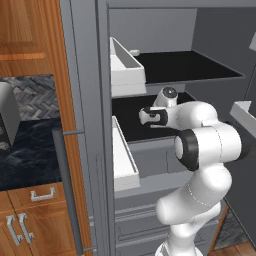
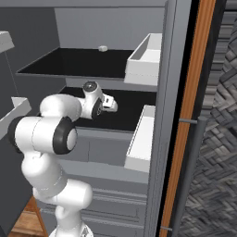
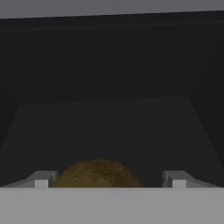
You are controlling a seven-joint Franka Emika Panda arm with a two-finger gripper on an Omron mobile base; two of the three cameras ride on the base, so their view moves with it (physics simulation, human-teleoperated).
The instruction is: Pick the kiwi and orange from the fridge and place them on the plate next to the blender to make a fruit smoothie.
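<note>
The kiwi [image 3: 98, 174], a fuzzy tan-brown oval, lies on the fridge's dark middle shelf [image 3: 109, 127], right at the bottom of the hand view. My gripper [image 3: 109, 179] is open. Its fingertips [image 3: 41, 179] stand one on each side of the fruit, with a gap between each tip and the kiwi. In the base views my hand [image 1: 150, 116] [image 2: 109, 102] reaches into the open grey fridge [image 1: 220, 40] at middle-shelf height. The orange, the plate and the blender are out of view.
White door bins [image 1: 125, 65] [image 1: 122, 162] hang on the open door beside my arm. A small pale object [image 2: 102, 47] sits on the upper black shelf. The long grey bar handle [image 1: 64, 195] and a silver appliance [image 1: 7, 117] on the dark counter are at the left.
</note>
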